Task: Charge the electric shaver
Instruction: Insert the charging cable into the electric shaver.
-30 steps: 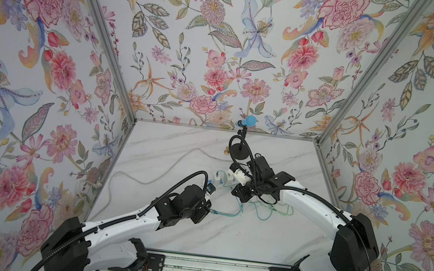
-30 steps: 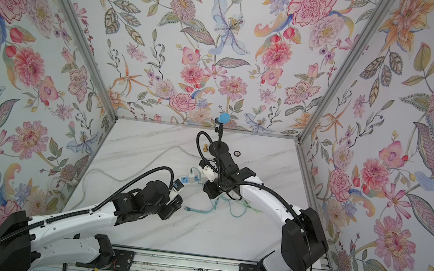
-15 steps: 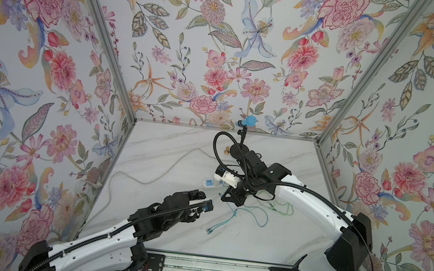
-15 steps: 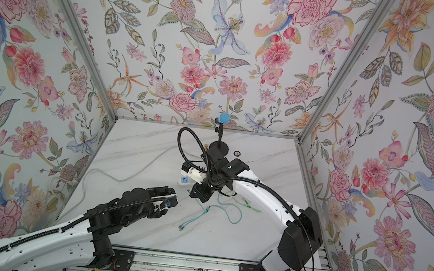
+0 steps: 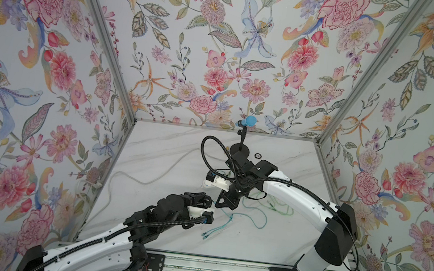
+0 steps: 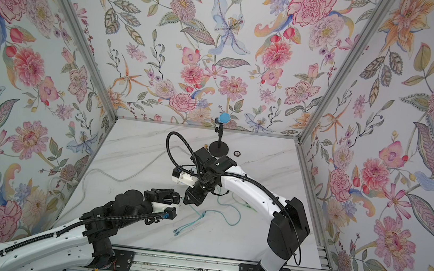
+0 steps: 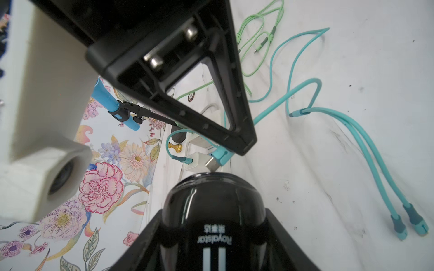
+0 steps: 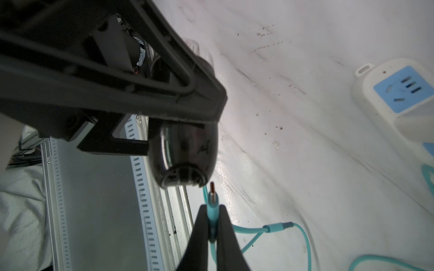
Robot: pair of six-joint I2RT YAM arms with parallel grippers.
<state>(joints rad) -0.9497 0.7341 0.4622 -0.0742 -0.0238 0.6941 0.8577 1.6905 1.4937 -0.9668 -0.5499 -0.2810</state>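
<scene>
Only the rounded end of the shaver (image 7: 212, 218) showed between the left fingers (image 7: 148, 246); the rest ran off the picture's edge, its port unseen there. In both top views those fingers hid it almost wholly, and the plug (image 8: 212, 201) pinched in the right fingers (image 8: 199, 234) was too small to tell. Beyond the right fingers the power strip (image 8: 397, 98) was cut off at the edge

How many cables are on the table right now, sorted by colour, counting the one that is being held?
Teal cable: 1
Green cable: 1
White cord: 1
Total: 3
</scene>
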